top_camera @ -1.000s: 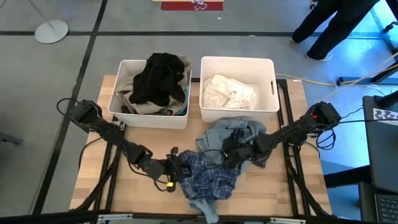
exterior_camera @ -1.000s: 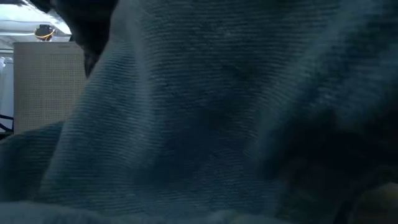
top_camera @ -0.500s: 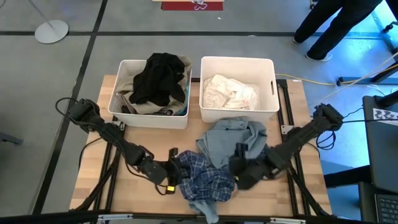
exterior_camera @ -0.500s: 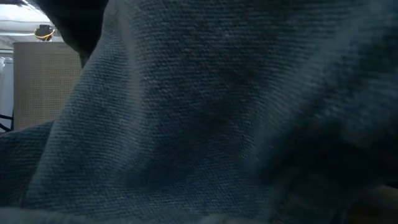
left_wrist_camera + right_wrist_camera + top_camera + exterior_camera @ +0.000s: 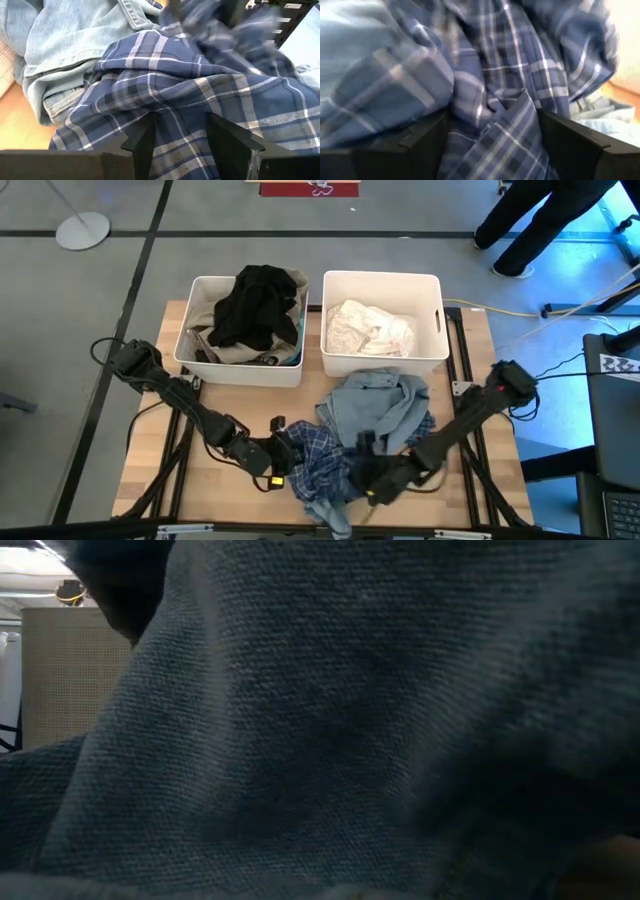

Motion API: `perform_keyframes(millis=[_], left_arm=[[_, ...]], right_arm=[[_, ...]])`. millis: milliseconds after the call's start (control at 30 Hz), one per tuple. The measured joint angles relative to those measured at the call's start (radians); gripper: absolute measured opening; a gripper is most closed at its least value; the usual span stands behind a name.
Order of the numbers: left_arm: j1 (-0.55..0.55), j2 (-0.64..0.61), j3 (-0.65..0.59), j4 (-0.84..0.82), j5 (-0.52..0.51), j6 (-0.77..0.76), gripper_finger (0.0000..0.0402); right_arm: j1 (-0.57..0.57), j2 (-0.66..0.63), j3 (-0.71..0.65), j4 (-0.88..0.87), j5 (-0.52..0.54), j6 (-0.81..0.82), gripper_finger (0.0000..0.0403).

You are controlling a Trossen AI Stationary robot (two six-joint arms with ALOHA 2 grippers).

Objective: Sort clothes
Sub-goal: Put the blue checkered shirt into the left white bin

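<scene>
A blue plaid shirt [image 5: 322,468] lies bunched on the table near its front edge, partly over a light blue denim garment [image 5: 380,405]. My left gripper [image 5: 283,458] [image 5: 180,120] is at the shirt's left edge, part open. My right gripper [image 5: 358,472] [image 5: 492,117] is over the shirt's right side, open, with plaid folds between its fingers. Black and beige clothes [image 5: 252,305] fill the left bin [image 5: 190,350]. A white garment [image 5: 370,328] lies in the right bin [image 5: 432,345]. Dark cloth [image 5: 320,740] right in front of the camera fills the low view. My left gripper has loose cloth of the plaid shirt [image 5: 176,137] at its left edge between its two fingers. The fingers come from the table's left, slanting down. Most of the shirt rests on the table and on the denim. My right gripper has plaid cloth [image 5: 495,135] between its open fingers; whether it touches the cloth I cannot tell.
The two white bins stand side by side at the table's far half. A pale blue piece of cloth [image 5: 330,515] hangs over the near edge. Bare wood [image 5: 160,440] shows at the left and right [image 5: 480,480]. A person [image 5: 540,220] stands beyond the far right corner.
My right gripper has swung from over the denim garment toward the table's near edge and somewhat left, ending over the plaid shirt's right side, and it has rolled on the way. The left gripper has stayed at the shirt's left edge.
</scene>
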Motion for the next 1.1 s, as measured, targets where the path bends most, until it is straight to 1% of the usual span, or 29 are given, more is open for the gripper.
perform_keyframes(millis=[100, 200, 300, 400, 567, 600, 633, 700, 833, 900, 1000, 1100], left_arm=[[0.007, 0.000, 0.000, 0.000, 0.000, 0.000, 0.0164], [0.015, 0.000, 0.000, 0.001, 0.000, 0.002, 0.0164], [0.019, 0.000, 0.000, 0.000, -0.001, 0.002, 0.0164], [0.019, 0.000, 0.000, 0.002, -0.001, 0.004, 0.0164], [-0.002, -0.010, 0.000, -0.023, -0.001, -0.003, 0.0164], [-0.010, -0.020, 0.000, -0.036, -0.001, -0.008, 0.0164], [-0.019, -0.033, 0.000, -0.046, -0.001, -0.015, 0.0164], [-0.042, -0.064, 0.000, -0.082, -0.009, -0.040, 0.0164], [-0.103, -0.110, 0.000, -0.198, -0.073, -0.117, 0.0164], [-0.135, -0.120, 0.000, -0.268, -0.105, -0.168, 0.0164], [-0.189, -0.121, -0.001, -0.394, -0.177, -0.272, 0.0164], [-0.228, -0.119, 0.000, -0.524, -0.224, -0.440, 0.0164]], right_arm=[[-0.057, 0.058, 0.000, 0.006, -0.028, -0.002, 0.0303], [-0.110, 0.105, 0.002, 0.009, -0.082, 0.000, 0.0302], [-0.160, 0.143, 0.003, 0.007, -0.151, 0.001, 0.0281], [-0.192, 0.165, 0.004, 0.015, -0.195, 0.003, 0.0220], [-0.196, 0.166, 0.005, 0.011, -0.200, 0.001, 0.0070], [-0.196, 0.162, 0.006, 0.006, -0.199, 0.000, 0.0044], [-0.196, 0.160, 0.006, 0.004, -0.200, -0.005, 0.0030], [-0.187, 0.158, 0.005, 0.003, -0.191, -0.010, 0.0030], [-0.178, 0.140, 0.003, -0.014, -0.137, -0.011, 0.0051], [-0.171, 0.122, 0.002, -0.023, -0.122, -0.011, 0.0051], [-0.169, 0.086, 0.000, -0.024, -0.103, -0.022, 0.0034], [-0.171, 0.035, 0.000, -0.022, -0.084, -0.024, 0.0031]])
